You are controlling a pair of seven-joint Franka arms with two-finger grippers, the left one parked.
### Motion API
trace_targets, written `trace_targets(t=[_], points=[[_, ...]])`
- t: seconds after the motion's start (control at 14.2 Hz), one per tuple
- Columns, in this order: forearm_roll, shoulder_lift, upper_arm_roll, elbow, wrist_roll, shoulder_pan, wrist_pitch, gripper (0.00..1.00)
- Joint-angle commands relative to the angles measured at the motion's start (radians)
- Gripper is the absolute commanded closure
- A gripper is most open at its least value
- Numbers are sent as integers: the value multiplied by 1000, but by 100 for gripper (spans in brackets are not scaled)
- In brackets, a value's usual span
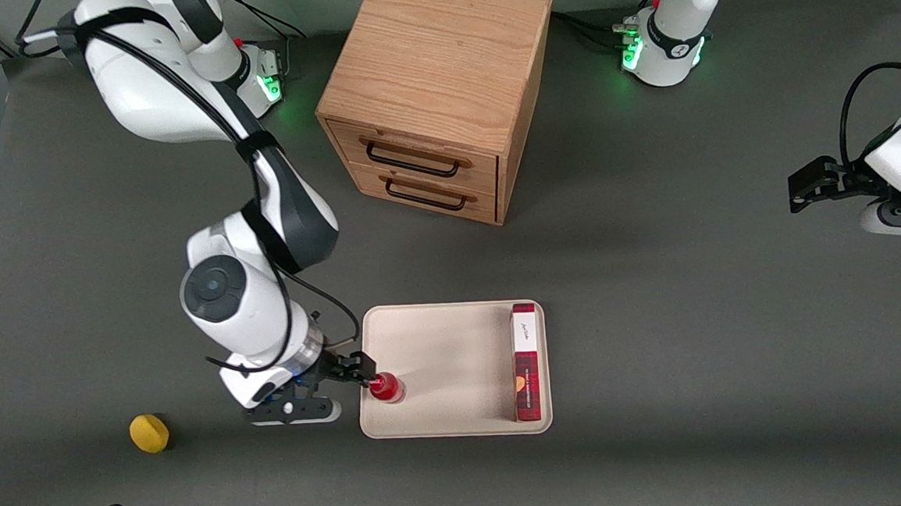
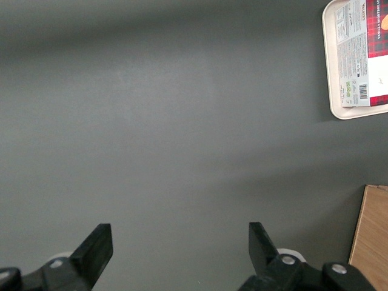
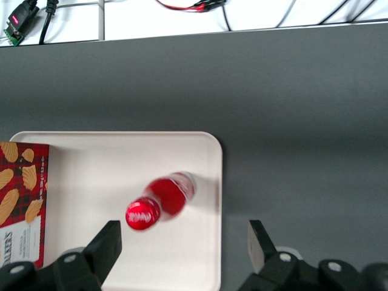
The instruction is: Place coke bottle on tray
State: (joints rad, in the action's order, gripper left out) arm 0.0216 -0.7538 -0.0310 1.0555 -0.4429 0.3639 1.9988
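Fingers (image 3: 109,245) of the gripper (image 1: 364,370) are spread wide and grasp nothing; the coke bottle (image 3: 159,200) stands upright between and just ahead of them, apparently released, inside the tray (image 1: 441,347) near its rim. Farther from the fingers, a red plaid box (image 1: 527,362) stands along the tray's edge toward the parked arm.

Even overhead light, soft shadows on table (image 1: 657,311); gripper (image 1: 364,370) beside tray rim; bottle (image 3: 159,201) slightly blurred; no glare.
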Motion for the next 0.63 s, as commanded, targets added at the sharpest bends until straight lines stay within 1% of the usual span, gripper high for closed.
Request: trace_targets(t=[0.0, 0.14, 0.28, 0.35, 0.56], points=[[-11, 108, -9, 35, 26, -58, -145, 2], [-25, 180, -36, 82, 108, -104, -244, 1], [-29, 264, -73, 164, 182, -186, -294, 0], [-31, 315, -105, 214, 214, -242, -323, 0], [-31, 471, -200, 381, 303, -419, -338, 0]])
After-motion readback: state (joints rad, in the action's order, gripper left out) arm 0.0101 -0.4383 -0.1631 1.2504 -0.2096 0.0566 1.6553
